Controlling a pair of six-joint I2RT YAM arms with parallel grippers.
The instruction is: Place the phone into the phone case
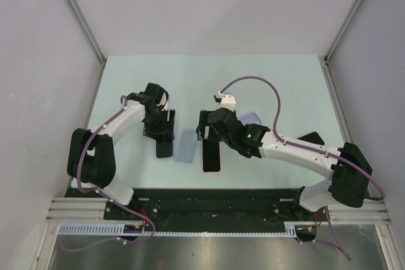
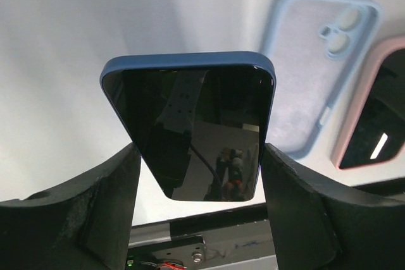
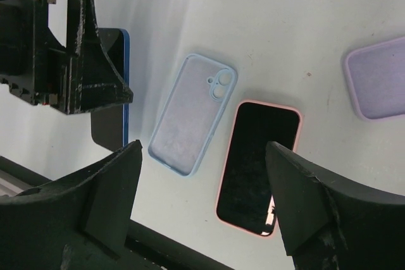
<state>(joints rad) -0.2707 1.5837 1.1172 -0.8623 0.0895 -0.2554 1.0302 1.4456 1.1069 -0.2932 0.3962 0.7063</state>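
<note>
Two jaws of the left gripper [image 2: 199, 156] pinch the dark phone [image 2: 190, 124] by its long sides, just beside the empty light-blue case [image 2: 313, 67]. Best carry it over level, seat one corner first, then press flat — the pink-cased phone [image 2: 373, 118] crowds the case's far edge, under the right gripper [image 3: 204, 150], which is spread and empty. A lavender case and another black phone lie beyond.

This is a robotics lab test cell. A pale tabletop [image 1: 209, 74] is boxed in by plain white panels [image 1: 38, 61] on aluminium posts [image 1: 79, 14]. 2 robot arms [image 1: 297, 150] are bolted to a black base plate [image 1: 215, 197] on aluminium rail [image 1: 82, 207]. Purple cables [image 1: 266, 83] loop off them, and a slotted cable duct [image 1: 190, 232] runs in front.
</note>
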